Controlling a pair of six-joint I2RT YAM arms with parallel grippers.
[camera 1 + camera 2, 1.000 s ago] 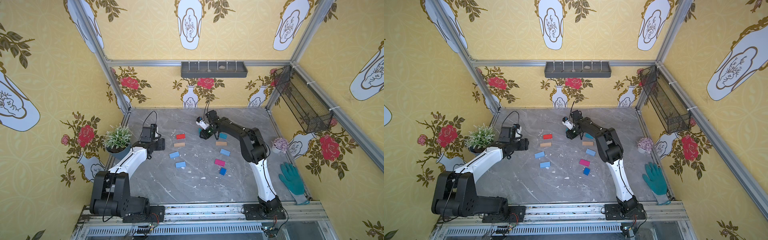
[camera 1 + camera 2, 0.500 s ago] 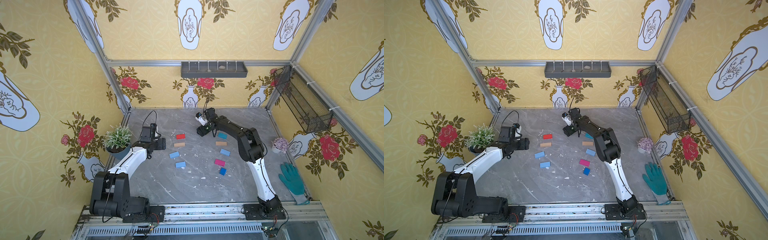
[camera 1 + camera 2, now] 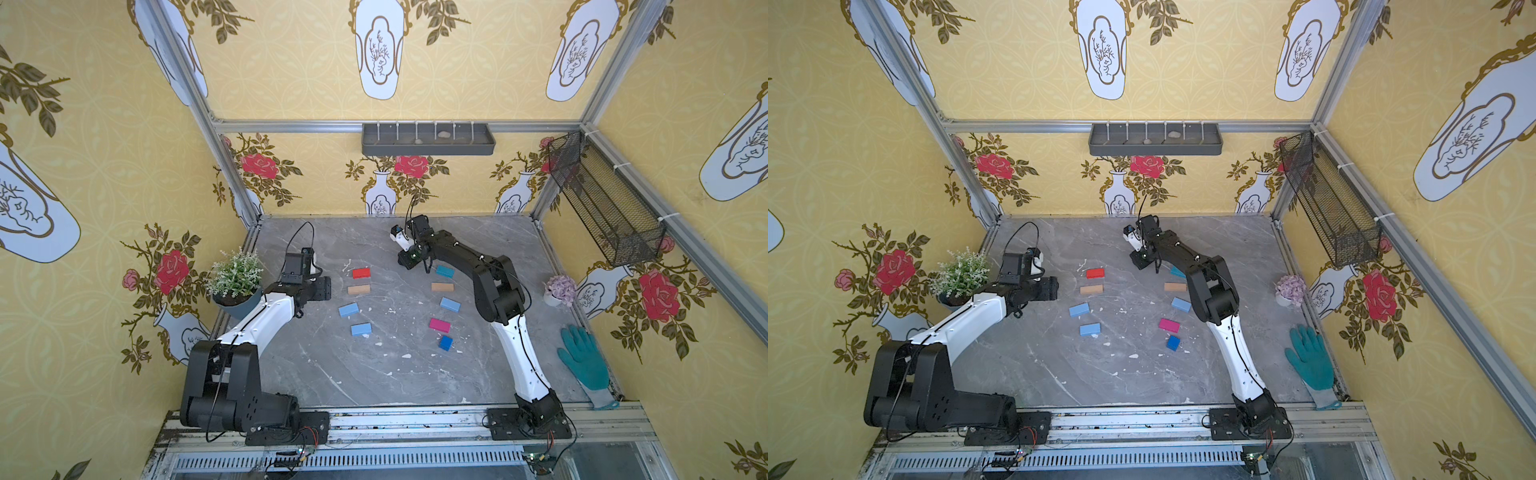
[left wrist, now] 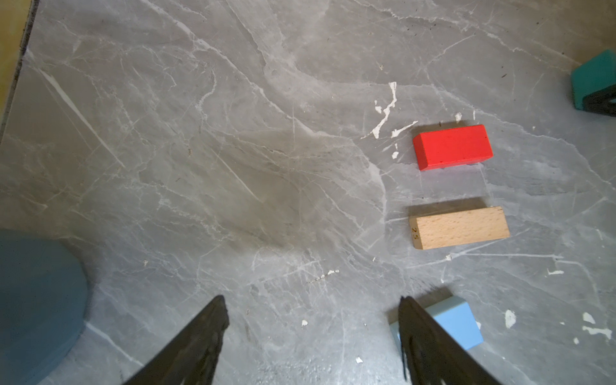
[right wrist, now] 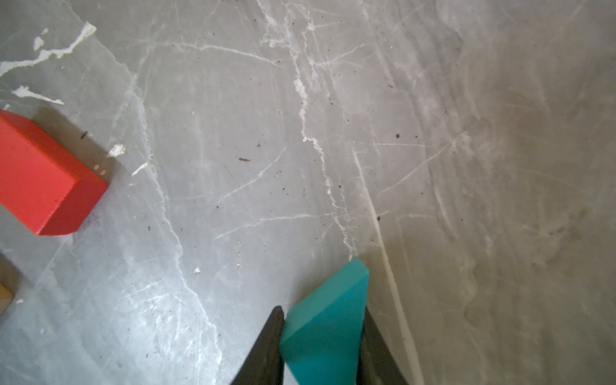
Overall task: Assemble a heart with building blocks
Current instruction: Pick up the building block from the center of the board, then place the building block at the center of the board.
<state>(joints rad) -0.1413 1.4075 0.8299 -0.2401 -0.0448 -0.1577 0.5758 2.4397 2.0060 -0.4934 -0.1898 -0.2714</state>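
While clamped, right hand [image 5: 321,313]: narrow, black fingers [image 5: 266,353] pressed on two opposite faces of the teal triangle [image 5: 328,300], pointed end poking out past the fingertips.
Teal triangle, place: over the far middle of the table [image 3: 374,374], at the far gap of the heart, between red block [image 3: 361,273] and teal rectangle [image 3: 445,272], closer to the latter; lifted or resting on the stone, cannot tell.
Left hand [image 4: 311,301]: wide, holding nothing, touching nothing, bare table between the fingers; hovering at the table's left side, near the potted plant [image 3: 237,301].
Left hand, neighbours: light blue block [image 4: 453,320] partly hidden behind one fingertip; red block and left tan block [image 4: 460,228] farther off, well apart from the fingers.
Heart, left side: red block, left tan block, light blue block, second light blue block [image 3: 361,329], in a column, flat, none touching.
Heart, right side: teal rectangle, right tan block [image 3: 442,286], third light blue block [image 3: 450,304], magenta block [image 3: 439,325], dark-blue cube [image 3: 445,343] at the near end, gaps between all.
Heart, outline: open at the far end and at the near point, left column ending well apart from the cube.
Table edge, right: green glove [image 3: 584,365] and small pot of purple flowers [image 3: 559,289], well apart from the blocks.
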